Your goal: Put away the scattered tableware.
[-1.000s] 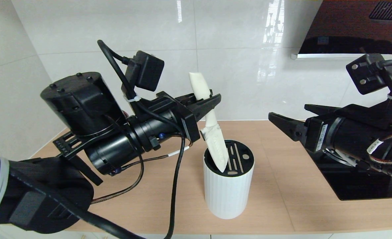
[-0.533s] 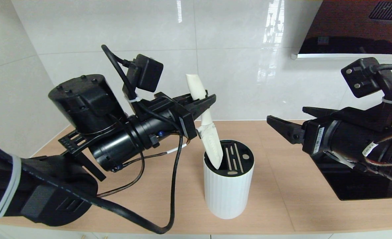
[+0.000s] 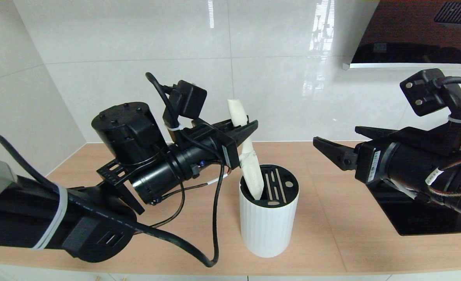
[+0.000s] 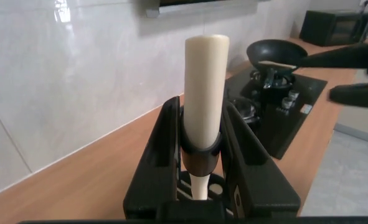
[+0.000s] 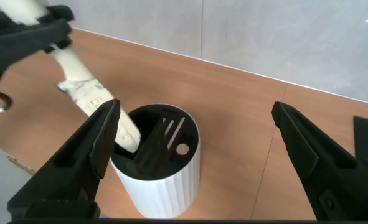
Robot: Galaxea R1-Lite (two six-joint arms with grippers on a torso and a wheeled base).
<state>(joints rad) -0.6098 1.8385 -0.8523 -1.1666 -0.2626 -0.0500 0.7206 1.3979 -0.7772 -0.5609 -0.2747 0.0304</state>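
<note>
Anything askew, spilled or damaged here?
Only the knife: held in the left gripper, it leans instead of standing upright, its tip in the holder's wide opening beside the narrow slots. Nothing looks spilled or damaged.

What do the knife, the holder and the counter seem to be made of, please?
The knife is matte cream, blade and handle alike: probably ceramic or plastic. The holder has a white ribbed wall and a black slotted top with a dull sheen: likely plastic. The counter shows pale wood grain, smooth: wood or laminate, I cannot tell which.
</note>
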